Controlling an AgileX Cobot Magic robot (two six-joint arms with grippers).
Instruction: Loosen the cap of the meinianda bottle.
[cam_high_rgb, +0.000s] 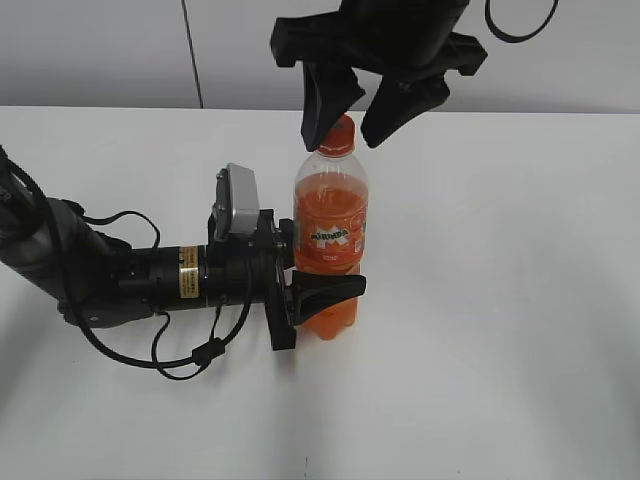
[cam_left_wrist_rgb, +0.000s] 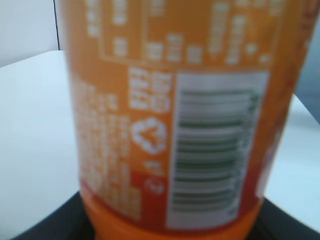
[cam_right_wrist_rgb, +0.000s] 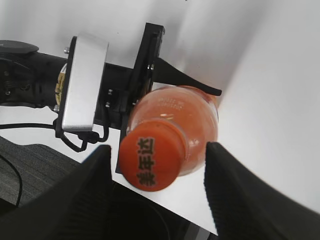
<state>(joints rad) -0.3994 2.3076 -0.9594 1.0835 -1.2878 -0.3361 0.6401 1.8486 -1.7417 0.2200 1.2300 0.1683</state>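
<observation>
Robot lab or test bench: bare white surface (cam_high_rgb: 520, 300), plain pale panelled wall (cam_high_rgb: 100, 50), black robot arm (cam_high_rgb: 90, 270), loose cabling (cam_high_rgb: 180, 350).

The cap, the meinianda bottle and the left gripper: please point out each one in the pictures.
cap (cam_right_wrist_rgb: 151, 163), right wrist view, on its flat orange top.
meinianda bottle (cam_high_rgb: 330, 238), exterior view, on the label at its middle.
left gripper (cam_high_rgb: 322, 288), exterior view, on the near finger across the bottle's lower body.
</observation>
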